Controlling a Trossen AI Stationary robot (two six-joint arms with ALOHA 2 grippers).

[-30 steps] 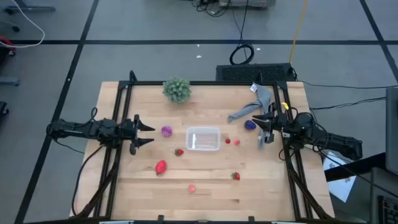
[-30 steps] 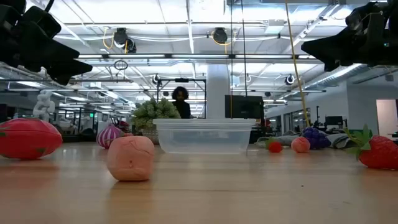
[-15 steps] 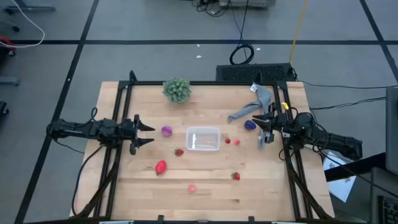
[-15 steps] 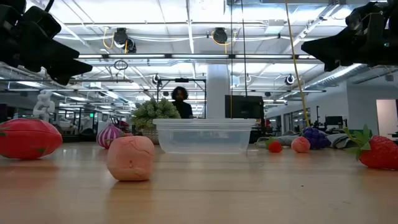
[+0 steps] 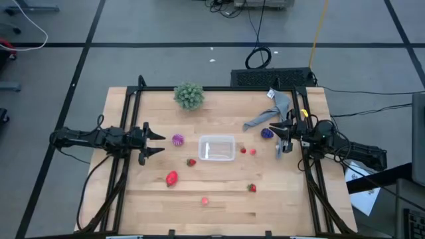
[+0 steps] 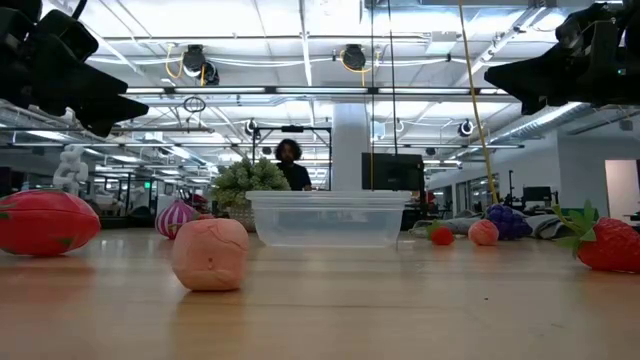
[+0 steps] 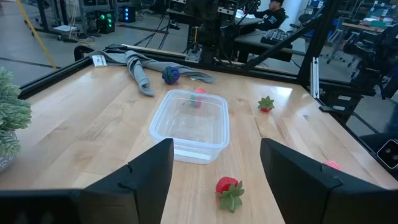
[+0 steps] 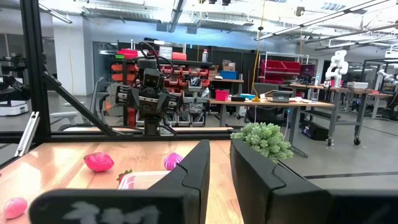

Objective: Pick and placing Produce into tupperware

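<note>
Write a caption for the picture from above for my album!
Toy fruits lie scattered around an empty clear tupperware while the left gripper and right gripper wait at the table's sides.

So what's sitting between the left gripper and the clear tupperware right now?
In the high view, the spiky magenta ball lies between the left gripper and the tupperware; a small red strawberry also sits there, just off the tupperware's lower-left corner.

The left arm reaches in level from the left edge of the surface, its left gripper (image 5: 156, 143) raised with both fingers spread apart and nothing between them. The right arm waits at the right edge, its right gripper (image 5: 284, 141) raised and slightly open, holding nothing.
</note>
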